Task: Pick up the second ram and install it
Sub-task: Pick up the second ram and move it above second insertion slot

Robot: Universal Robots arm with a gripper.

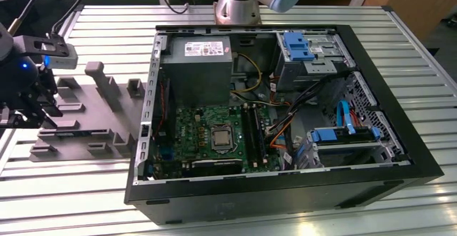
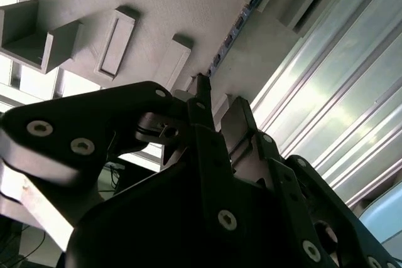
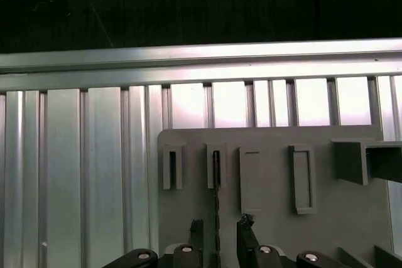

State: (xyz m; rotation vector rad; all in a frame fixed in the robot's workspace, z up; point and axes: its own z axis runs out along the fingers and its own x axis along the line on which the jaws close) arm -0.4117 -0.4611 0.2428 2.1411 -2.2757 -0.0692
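The arm's black gripper hangs low over the grey fixture block, its fingers parted and holding nothing. The second ram stands on edge in a narrow slot of that block and appears to run straight between them. A strip of grey shows on either side of the stick in the first wrist view, so the fingers seem not to be touching it, though the angle is steep. The stick's long axis runs away from the gripper across the block toward the slatted metal table. The parted fingers stand either side of its broad faces, at the end nearest the wrist. In the exterior view the gripper sits over the fixture block at that view's left. The open computer case and its green motherboard lie well apart, toward that view's right.
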